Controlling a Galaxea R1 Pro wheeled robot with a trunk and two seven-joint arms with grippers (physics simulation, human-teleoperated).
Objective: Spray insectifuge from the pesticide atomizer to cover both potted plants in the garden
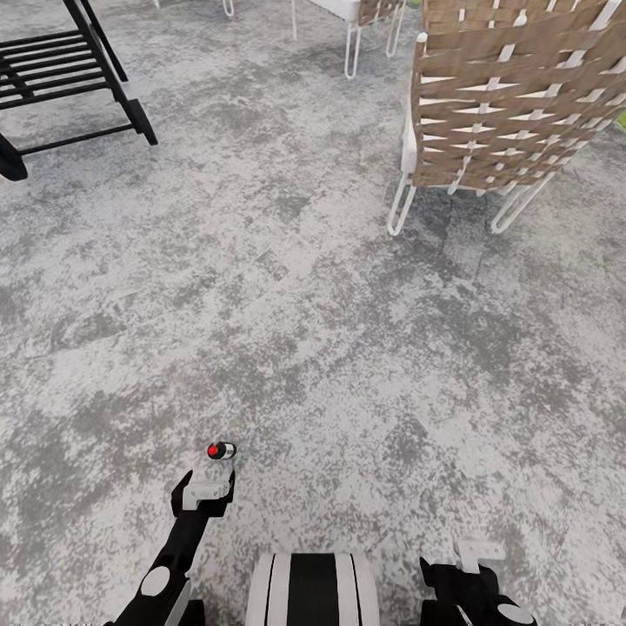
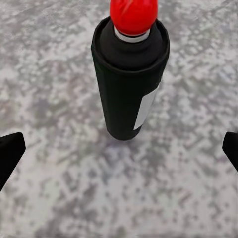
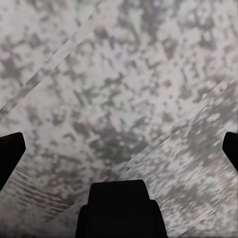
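Note:
A small black spray can with a red nozzle head, the pesticide atomizer (image 1: pixel 220 450), stands upright on the mottled grey paving just beyond my left gripper (image 1: pixel 209 487). In the left wrist view the atomizer (image 2: pixel 130 79) sits centred ahead of the left gripper (image 2: pixel 119 153), whose dark fingertips (image 2: pixel 10 153) stand wide apart and do not touch it. My right gripper (image 1: pixel 476 556) hangs low at the right. In its wrist view the right gripper (image 3: pixel 119 148) is open over bare paving. The potted plants are out of view.
A brown woven chair (image 1: pixel 504 96) on white wire legs stands at the far right. A black slatted lounger (image 1: pixel 61 69) is at the far left, and another white-legged chair (image 1: pixel 356 22) is at the back. My base (image 1: pixel 313 587) is at the bottom.

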